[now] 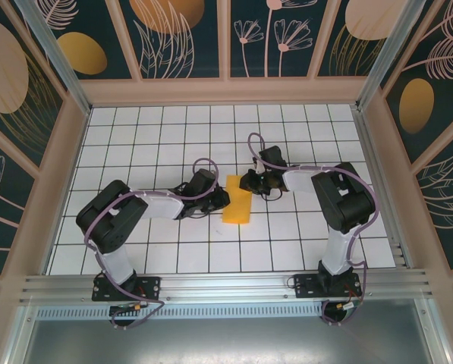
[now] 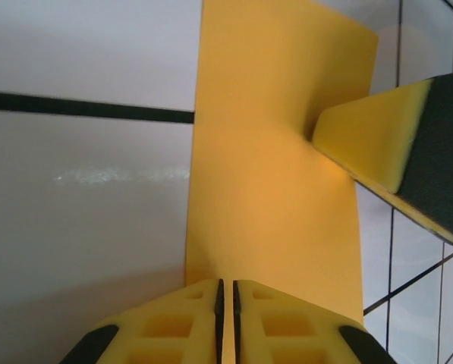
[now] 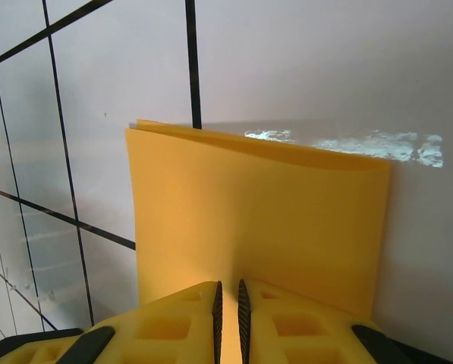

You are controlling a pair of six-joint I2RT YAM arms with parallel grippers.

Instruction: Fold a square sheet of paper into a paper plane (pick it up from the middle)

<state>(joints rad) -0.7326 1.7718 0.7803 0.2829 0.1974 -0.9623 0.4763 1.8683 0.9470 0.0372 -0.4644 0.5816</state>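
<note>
Closest to the left wrist lens, the left gripper (image 2: pixel 226 284) had its two yellow fingers drawn almost together, only a thin dark slit between them, and they were over the square sheet of paper (image 2: pixel 272 189), not gripping it. The orange-yellow sheet ran straight ahead from those fingertips as a tall rectangle. Ahead and to the right of that gripper, one yellow-and-black finger (image 2: pixel 378 129) of the other arm pressed against the sheet's right edge, and the paper dimpled there.

At the right wrist the picture was much the same. The right gripper (image 3: pixel 228 287) also kept its jaws narrow, nearly touching, resting on the paper without pinching it. Beyond its fingertips the sheet showed two layers at its far edge — it was folded in half, and the top layer lifted slightly off the lower one.

From above, we saw the folded sheet lying on the white grid-tiled table (image 1: pixel 173 144) between the two grippers — the left one touching its left side, the right one at its upper right corner. Both arms reached inward from their bases towards it.
</note>
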